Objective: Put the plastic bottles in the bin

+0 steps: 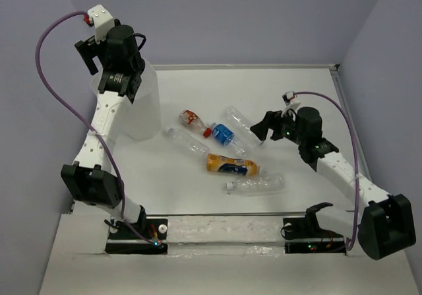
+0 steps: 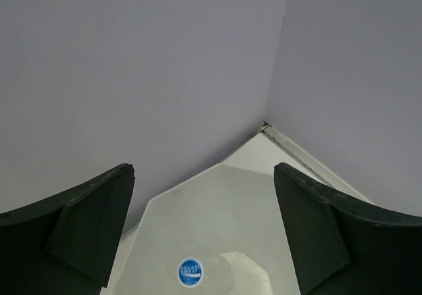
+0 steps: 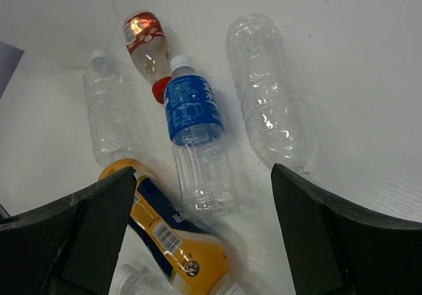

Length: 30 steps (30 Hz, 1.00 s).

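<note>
Hovering above the scatter of bottles [image 1: 231,166] on the tabletop [image 1: 297,90], the right pincer [image 3: 203,171] is spread wide and holds nothing — the blue-labelled bottle [image 3: 192,120] lies ahead of it, to the left and lower down. That looks the natural one to take next. Its long axis runs roughly between the two fingers, so moving left and tipping the pincer downward as it lowers should let them close across the labelled middle, where the wall is likely stiffest. Care is needed at the sides: the red-labelled bottle [image 3: 145,37] has its cap against the edge of the blue label, and a larger clear bottle [image 3: 267,90] lies just beside on the other side. Thin round plastic will probably roll or buckle, so a gentle squeeze suits, then a clean lift before any travel. The bin [image 1: 148,113] stands well apart at the far left, with the left pincer [image 2: 204,173] poised over its mouth, likewise wide and empty — six bottles lie outside it.
</note>
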### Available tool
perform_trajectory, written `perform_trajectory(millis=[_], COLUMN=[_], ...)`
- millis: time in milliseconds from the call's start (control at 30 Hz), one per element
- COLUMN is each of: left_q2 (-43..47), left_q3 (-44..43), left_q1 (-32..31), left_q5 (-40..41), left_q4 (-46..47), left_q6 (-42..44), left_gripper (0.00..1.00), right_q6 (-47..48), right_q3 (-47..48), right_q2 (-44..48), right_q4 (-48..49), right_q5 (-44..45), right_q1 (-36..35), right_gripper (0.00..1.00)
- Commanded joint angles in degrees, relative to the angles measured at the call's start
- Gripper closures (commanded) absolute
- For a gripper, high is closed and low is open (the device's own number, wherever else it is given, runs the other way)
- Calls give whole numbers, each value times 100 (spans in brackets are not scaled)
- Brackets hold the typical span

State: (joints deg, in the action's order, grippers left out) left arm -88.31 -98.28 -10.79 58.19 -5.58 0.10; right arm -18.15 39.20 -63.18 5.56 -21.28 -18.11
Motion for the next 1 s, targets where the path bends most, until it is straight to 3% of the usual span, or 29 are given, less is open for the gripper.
perform_trajectory(millis=[0,67,300,500,733,967], left_q2=[516,876,2616,3697,5058,5667], left_q3=[-358,-262,1152,2425,4445,5554], left_q1=[-11,-29,-222,-266,-275,-766], left_q5=[-1165,-1616,-4645,-6888,-7779,-8034], left_q4=[-601,-812,-540,-1023,-1445,-1314], left_q6=[-940,-1195,-1766,-2005,-1996,-1970], left_gripper=[1,1,1,1,1,1], right_q6=[242,312,839,1595,2289,2579], right_q3=[263,307,974,2424,4348,5957], right_q2=[-212,-309,-1308,-2355,-4077,-5564], right_q4=[33,-20,-834,-1767,-2796,-3640], right_q5=[334,493,800,1424,1916,1926], right_q1=[-26,-26,-96,-526,-834,-949], right_gripper=[11,9,9,11,8,7])
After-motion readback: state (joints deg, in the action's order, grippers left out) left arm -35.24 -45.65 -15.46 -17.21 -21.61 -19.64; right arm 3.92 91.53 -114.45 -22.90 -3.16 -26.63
